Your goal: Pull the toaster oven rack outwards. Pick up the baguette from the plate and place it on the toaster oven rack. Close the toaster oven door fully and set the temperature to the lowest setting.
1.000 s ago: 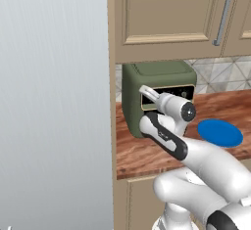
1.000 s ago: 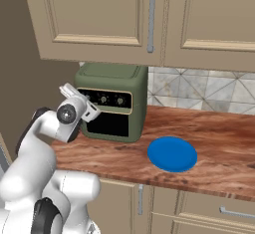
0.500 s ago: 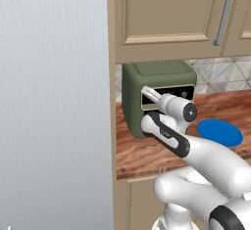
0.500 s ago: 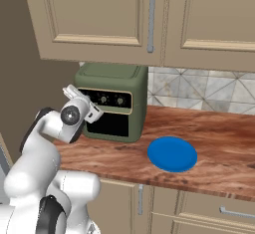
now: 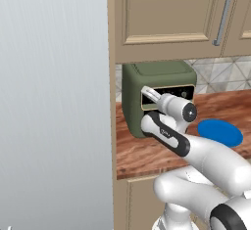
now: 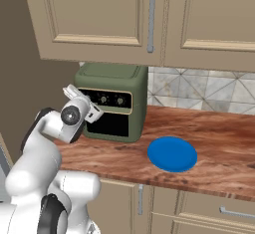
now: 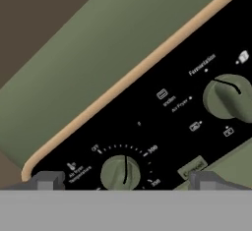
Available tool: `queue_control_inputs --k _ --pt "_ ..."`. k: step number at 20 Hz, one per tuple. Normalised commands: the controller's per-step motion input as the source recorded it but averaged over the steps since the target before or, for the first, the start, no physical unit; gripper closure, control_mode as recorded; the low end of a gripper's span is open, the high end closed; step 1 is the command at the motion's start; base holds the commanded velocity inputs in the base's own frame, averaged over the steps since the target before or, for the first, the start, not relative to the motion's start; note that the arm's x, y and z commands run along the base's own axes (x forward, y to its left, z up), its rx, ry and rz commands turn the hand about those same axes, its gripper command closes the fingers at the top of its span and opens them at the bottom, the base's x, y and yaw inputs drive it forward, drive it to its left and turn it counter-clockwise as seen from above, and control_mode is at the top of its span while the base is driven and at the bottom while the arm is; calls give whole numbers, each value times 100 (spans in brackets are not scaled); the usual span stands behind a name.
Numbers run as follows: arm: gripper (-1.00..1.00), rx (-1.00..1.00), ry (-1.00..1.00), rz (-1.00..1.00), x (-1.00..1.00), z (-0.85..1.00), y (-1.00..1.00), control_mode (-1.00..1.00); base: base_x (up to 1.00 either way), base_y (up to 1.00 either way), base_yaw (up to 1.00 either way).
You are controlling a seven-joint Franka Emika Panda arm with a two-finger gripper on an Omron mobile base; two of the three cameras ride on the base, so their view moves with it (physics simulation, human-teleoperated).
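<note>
Two claw tips (image 7: 123,180) apart flanking temperature knob (image 7: 120,172) close-up, blue plate (image 6: 172,154) visible from base views

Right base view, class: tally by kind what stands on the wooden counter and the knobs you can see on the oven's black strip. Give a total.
Toaster oven: 1
Blue plate: 1
Knobs: 2
Total: 4
</note>
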Motion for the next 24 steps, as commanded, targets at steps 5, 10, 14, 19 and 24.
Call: queue_control_inputs --k 5,10,14,19,24 --pt "-100 0 0 0 10 0 2 -100 0 0 0" --pt "-100 0 0 0 11 0 7 -100 0 0 0" --pt "-100 0 0 0 0 -5 0 -100 0 0 0" --pt "-100 0 0 0 5 -9 -5 -100 0 0 0" --pt "-100 0 0 0 0 0 0 -100 0 0 0"
